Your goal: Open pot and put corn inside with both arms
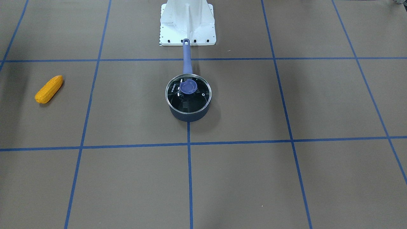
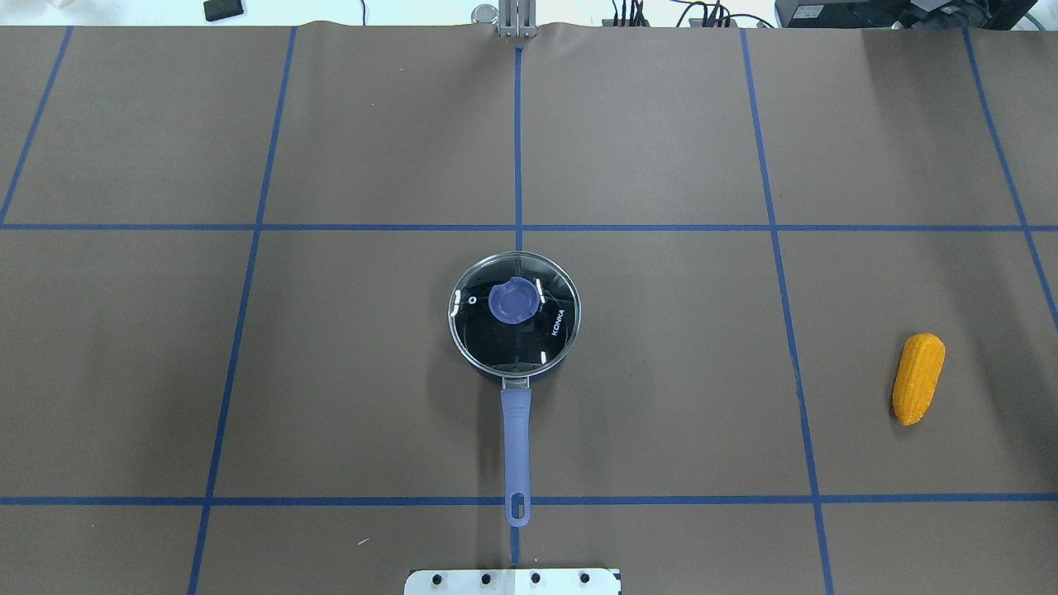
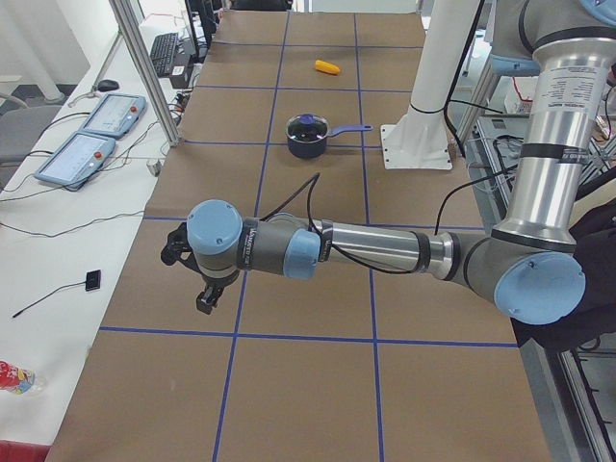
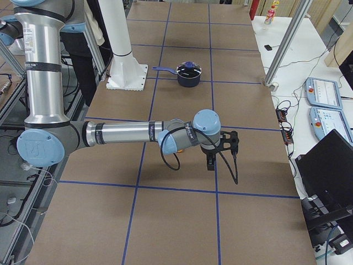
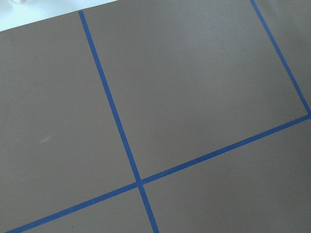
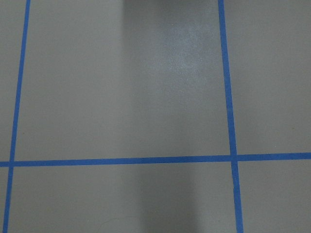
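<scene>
The dark navy pot (image 1: 188, 115) stands at the table's middle, its lavender-blue handle (image 2: 516, 438) pointing at the robot's base. A glass lid (image 2: 529, 339) with a blue knob (image 2: 512, 301) sits shut on it. The yellow-orange corn (image 2: 918, 378) lies on the robot's right side, far from the pot, and also shows in the front view (image 1: 49, 89). My left gripper (image 3: 207, 294) shows only in the left side view, far from the pot (image 3: 308, 135). My right gripper (image 4: 212, 160) shows only in the right side view. Both are open.
The white base plate (image 1: 187, 31) stands just behind the handle's end. Blue tape lines grid the brown table cover. Both wrist views show bare cover and tape, the left one also a strip of the white side table. Control pendants (image 3: 87, 144) and cables lie on the white side table.
</scene>
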`<state>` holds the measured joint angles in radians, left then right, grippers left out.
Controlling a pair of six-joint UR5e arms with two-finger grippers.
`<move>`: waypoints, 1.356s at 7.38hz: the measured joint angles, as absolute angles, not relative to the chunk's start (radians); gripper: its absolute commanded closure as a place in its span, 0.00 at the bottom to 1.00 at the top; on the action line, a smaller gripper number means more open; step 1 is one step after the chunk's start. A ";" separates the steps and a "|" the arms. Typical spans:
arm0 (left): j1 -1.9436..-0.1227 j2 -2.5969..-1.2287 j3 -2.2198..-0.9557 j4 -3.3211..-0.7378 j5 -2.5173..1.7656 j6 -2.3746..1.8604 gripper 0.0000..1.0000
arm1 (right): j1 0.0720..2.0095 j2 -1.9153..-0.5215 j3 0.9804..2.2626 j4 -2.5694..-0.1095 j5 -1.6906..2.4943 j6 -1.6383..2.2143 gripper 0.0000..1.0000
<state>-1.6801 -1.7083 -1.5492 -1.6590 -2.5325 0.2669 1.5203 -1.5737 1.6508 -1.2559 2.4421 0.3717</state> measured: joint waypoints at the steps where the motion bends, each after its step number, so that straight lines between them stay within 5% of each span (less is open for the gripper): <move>1: -1.680 -1.709 -1.549 -1.659 -2.533 0.267 0.02 | 1.520 -1.574 1.649 -1.255 2.442 0.371 0.00; 7: -1.659 -1.753 -1.577 -1.668 -2.535 0.100 0.02 | 1.499 -1.542 1.633 -1.257 2.448 0.384 0.00; 10: -1.498 -1.803 -1.724 -1.669 -2.526 -0.264 0.02 | 1.403 -1.540 1.654 -1.252 2.444 0.499 0.00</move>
